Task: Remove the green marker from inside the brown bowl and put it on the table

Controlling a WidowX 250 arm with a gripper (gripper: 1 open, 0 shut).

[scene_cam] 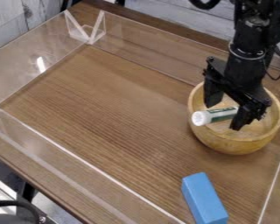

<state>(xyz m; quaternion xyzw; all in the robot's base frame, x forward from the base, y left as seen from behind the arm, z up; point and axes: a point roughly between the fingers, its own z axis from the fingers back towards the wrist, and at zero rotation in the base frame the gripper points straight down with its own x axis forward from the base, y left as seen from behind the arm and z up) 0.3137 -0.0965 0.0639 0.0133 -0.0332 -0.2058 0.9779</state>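
Note:
The brown bowl (250, 138) sits on the table (119, 105) at the right side. Inside it lies the green marker (215, 114), on its side, white cap end pointing left toward the bowl's rim. My gripper (227, 107) points straight down into the bowl, open, with one finger (210, 86) on the left and the other on the right nearer the bowl's front. The marker's green barrel runs between the two fingers, and neither finger presses on it.
A blue rectangular block (203, 198) lies on the table in front of the bowl, near the lower right edge. Low clear acrylic walls (60, 39) border the table. The wide left and middle stretch of wood surface holds nothing.

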